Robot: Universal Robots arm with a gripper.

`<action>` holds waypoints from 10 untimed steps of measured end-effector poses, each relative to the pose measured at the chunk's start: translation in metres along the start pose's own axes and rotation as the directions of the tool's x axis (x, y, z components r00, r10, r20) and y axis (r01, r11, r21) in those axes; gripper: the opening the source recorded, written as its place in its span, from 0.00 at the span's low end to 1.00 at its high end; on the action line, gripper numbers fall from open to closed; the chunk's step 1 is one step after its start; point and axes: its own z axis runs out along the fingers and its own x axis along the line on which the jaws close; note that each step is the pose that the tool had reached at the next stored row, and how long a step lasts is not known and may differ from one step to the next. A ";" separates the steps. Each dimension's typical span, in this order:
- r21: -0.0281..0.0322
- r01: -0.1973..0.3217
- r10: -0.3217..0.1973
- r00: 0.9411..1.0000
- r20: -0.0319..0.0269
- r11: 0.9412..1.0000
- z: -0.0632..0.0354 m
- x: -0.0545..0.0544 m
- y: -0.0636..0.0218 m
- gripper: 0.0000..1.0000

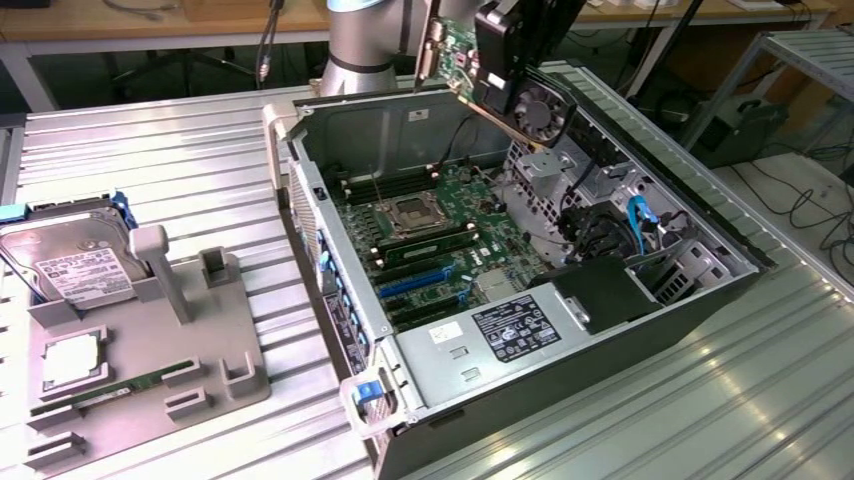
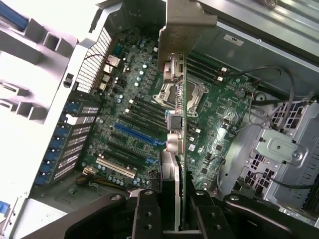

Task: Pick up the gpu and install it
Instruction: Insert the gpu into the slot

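Wrist view: with the gripper part-closed on the gpu, hanging edge-on over the motherboard in the open case, keep it upright and turn it parallel to the blue slot.

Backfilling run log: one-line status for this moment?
gripper: shut on gpu | gpu: held over open case, above motherboard | install: not yet done
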 end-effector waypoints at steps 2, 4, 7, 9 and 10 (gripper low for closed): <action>0.000 0.024 -0.024 1.000 -0.001 1.000 0.0001 0.000 0.0000 0.28; 0.000 0.048 -0.048 0.999 -0.002 0.999 0.0003 0.000 0.0000 0.28; -0.001 0.082 -0.082 0.997 -0.003 0.997 0.0004 0.000 0.0000 0.28; -0.001 0.104 -0.104 0.995 -0.004 0.995 0.0004 0.000 0.0000 0.28; -0.001 0.117 -0.117 0.993 -0.004 0.993 0.0004 0.000 0.0000 0.28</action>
